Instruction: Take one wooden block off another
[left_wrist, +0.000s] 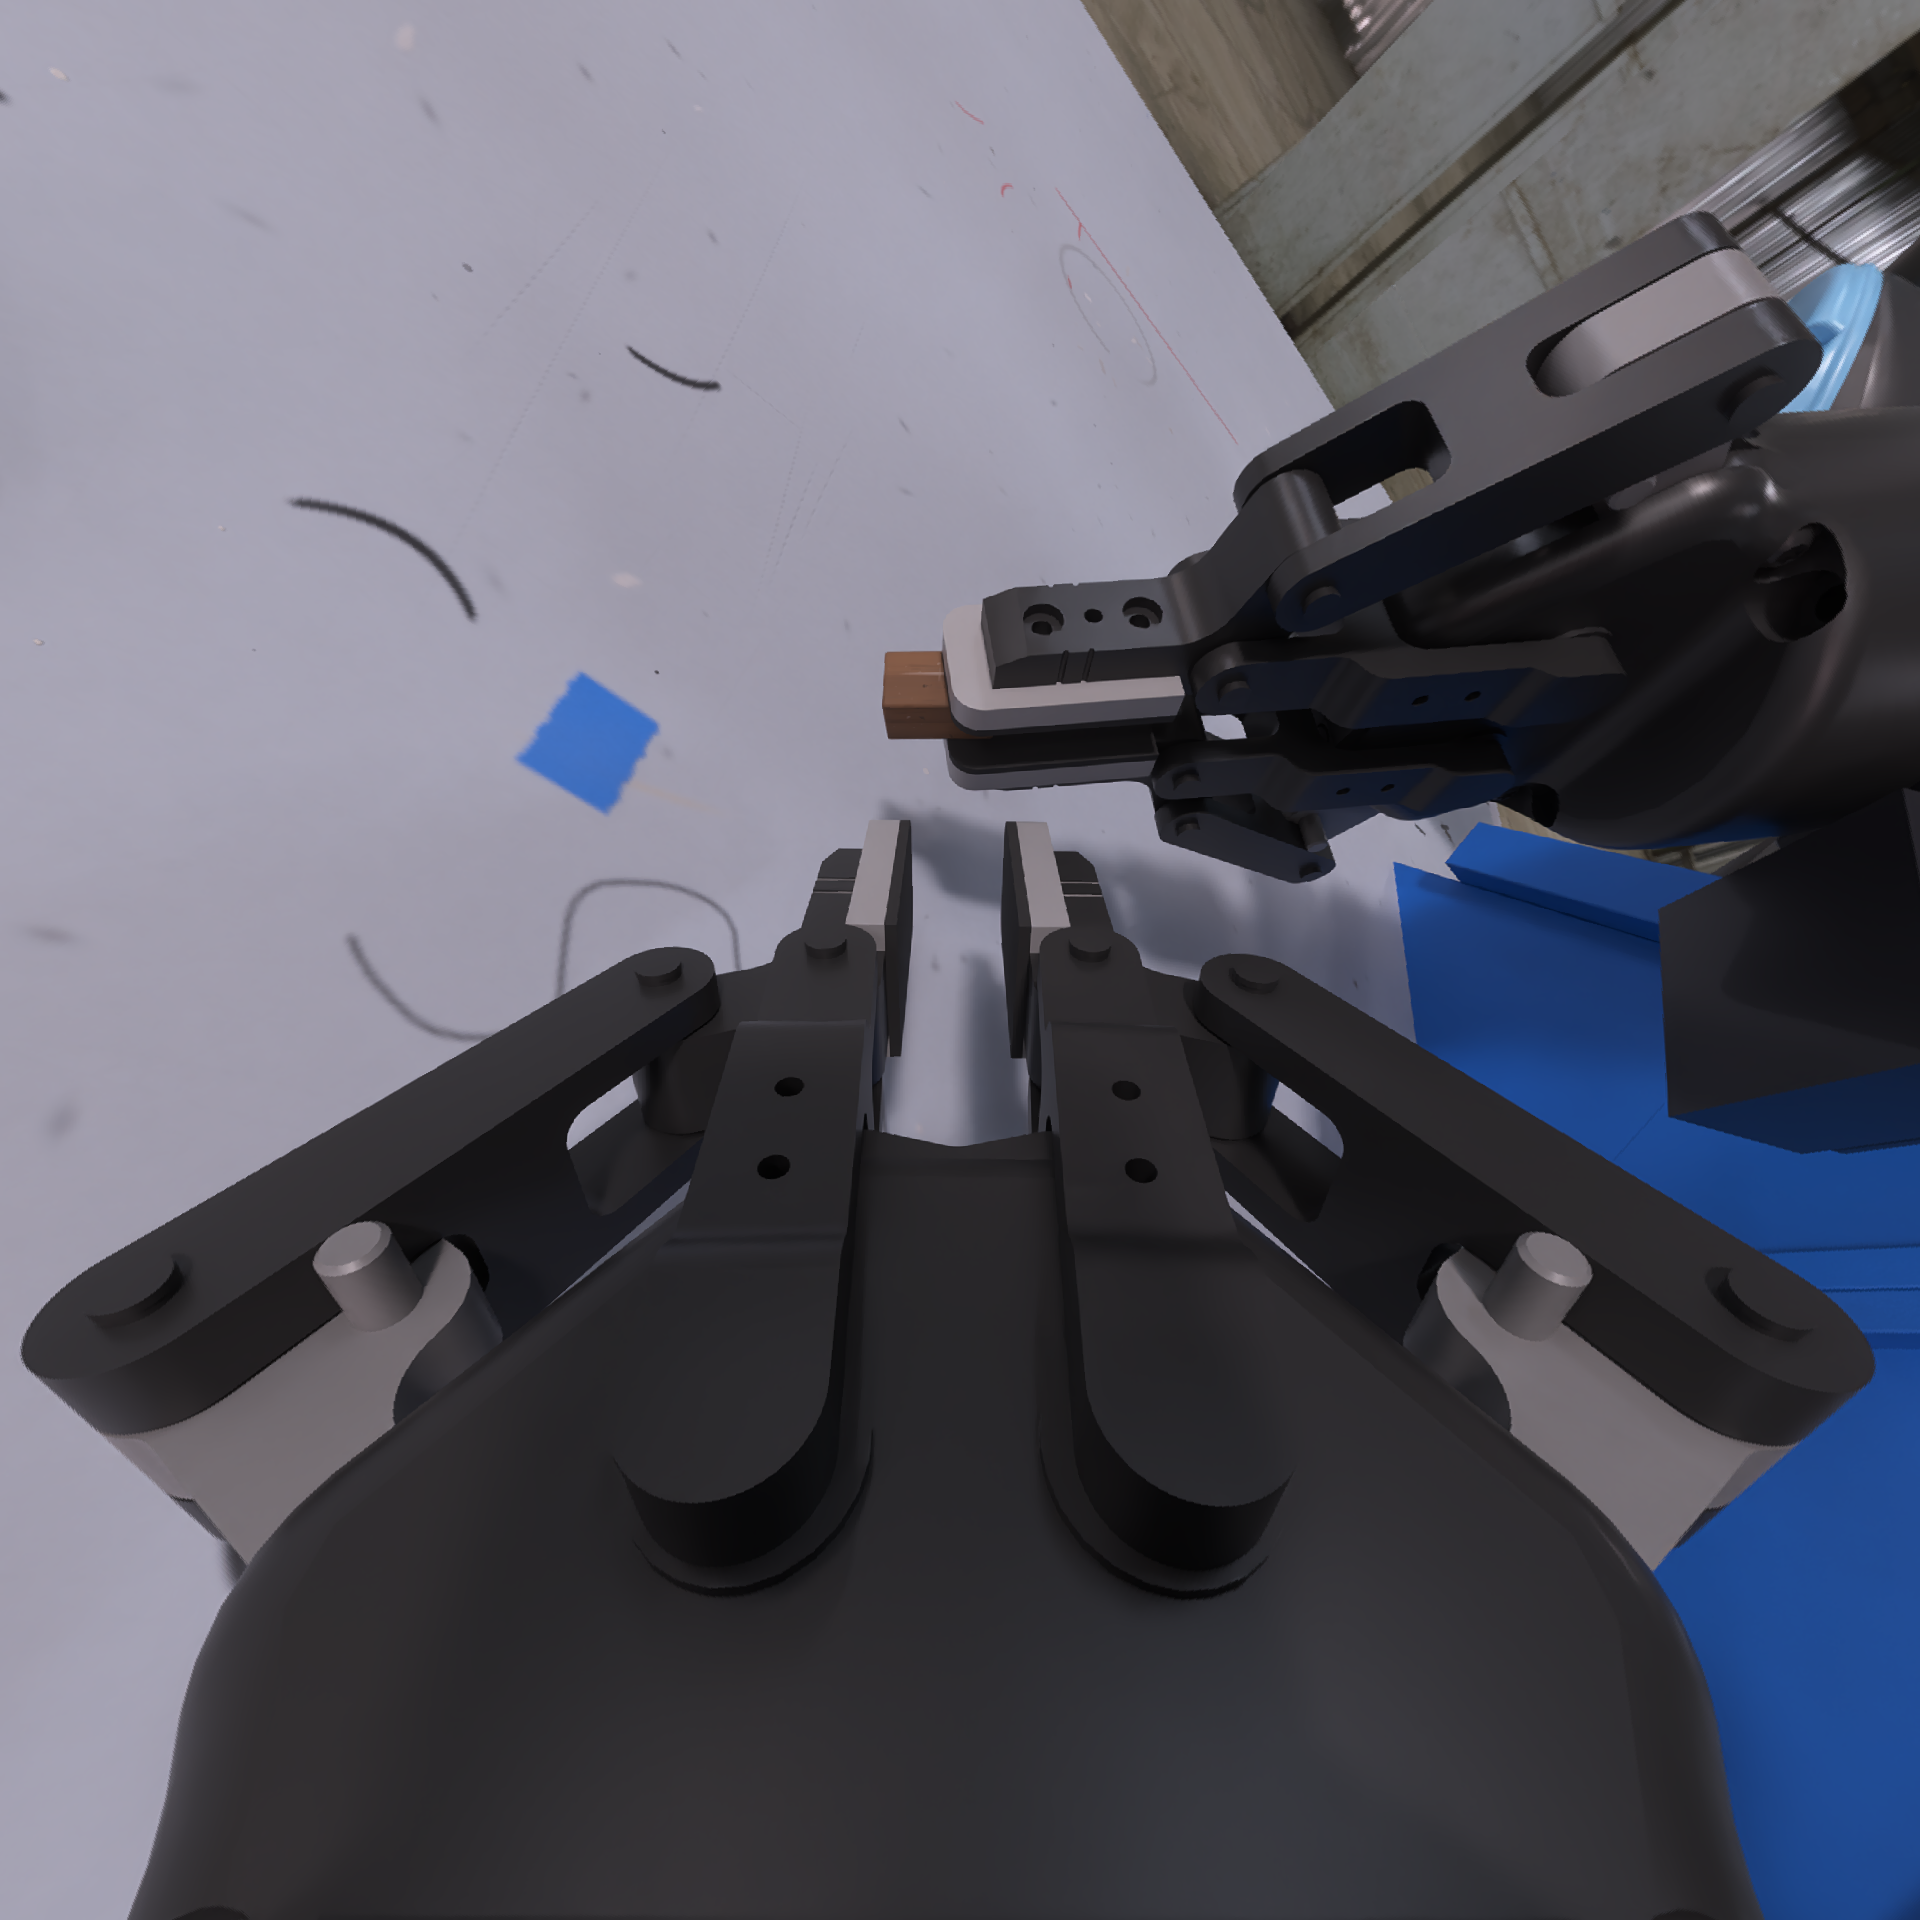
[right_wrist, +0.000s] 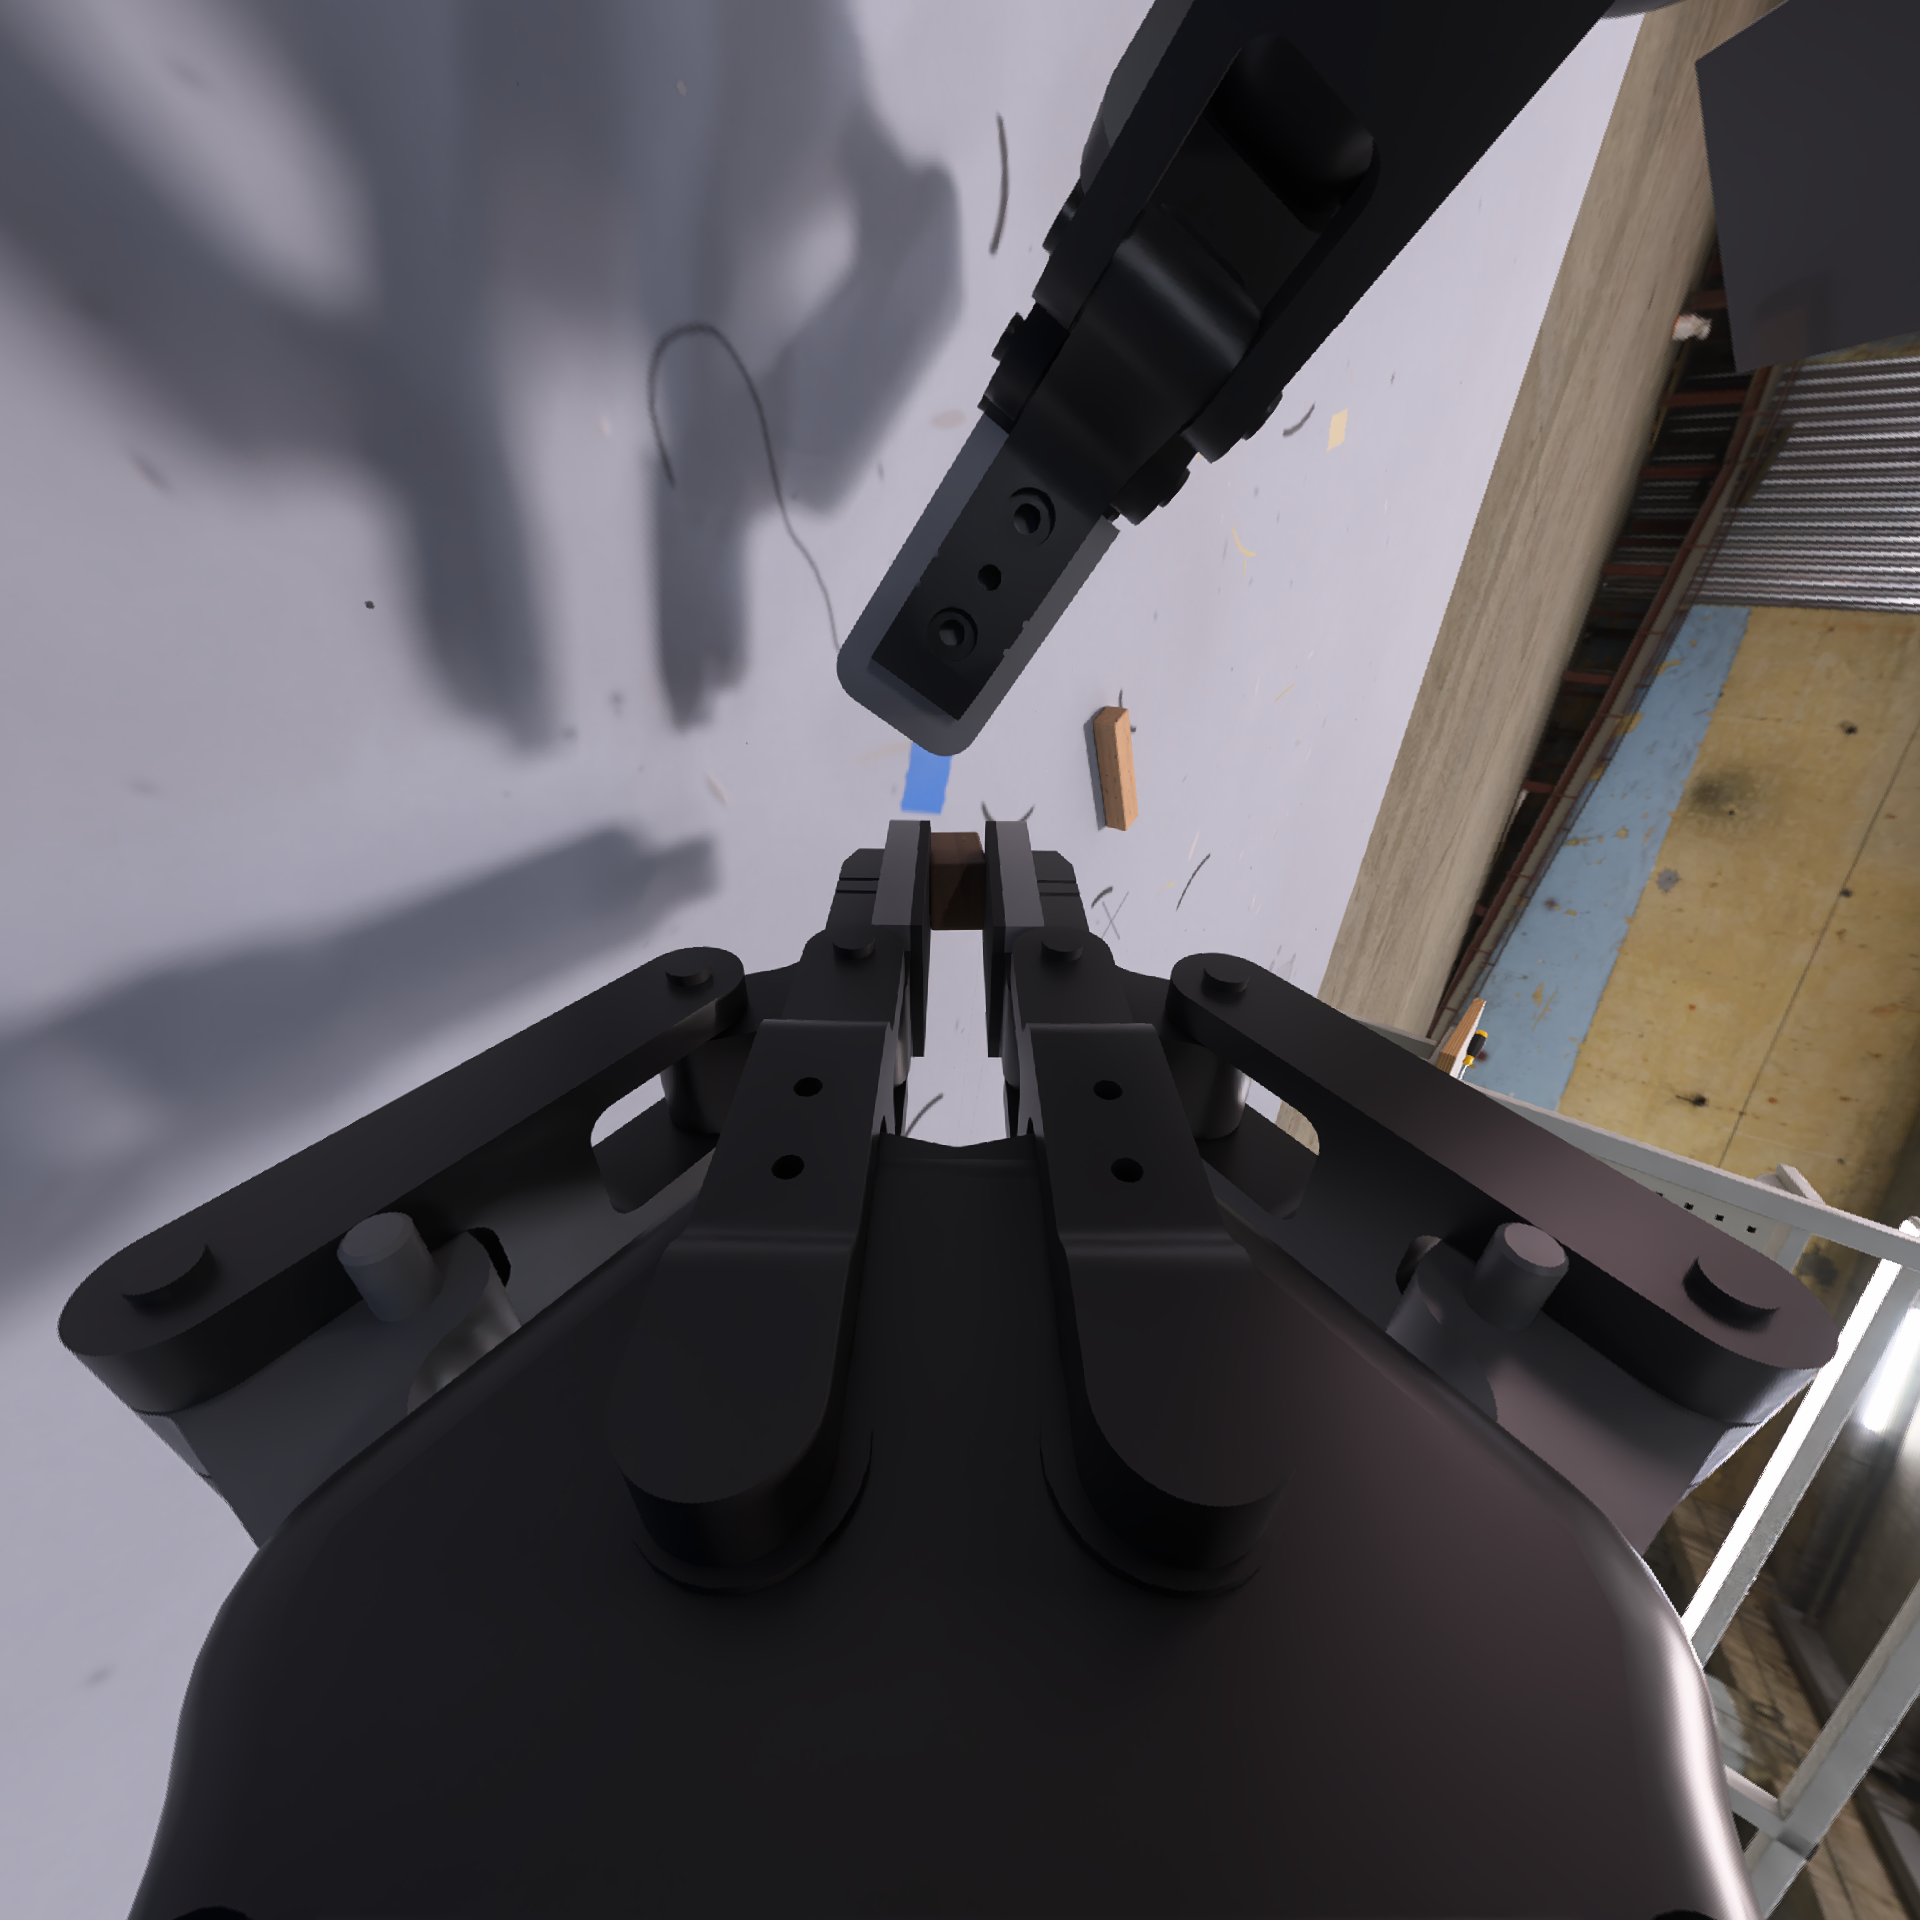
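Here two wooden blocks show: right pincer (right_wrist: 956, 873) clamps one block (right_wrist: 956, 878), the other block (right_wrist: 1113, 767) lies on the table (right_wrist: 312, 727); left pincer (left_wrist: 956, 883) gapes empty.

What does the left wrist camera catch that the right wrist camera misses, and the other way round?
Only the left wrist view shows the left end effector from behind, fingers apart with nothing between them. Only the right wrist view shows a light wooden block lying on the table. Both show the right end effector clamping a dark brown wooden block, and a blue tape patch.
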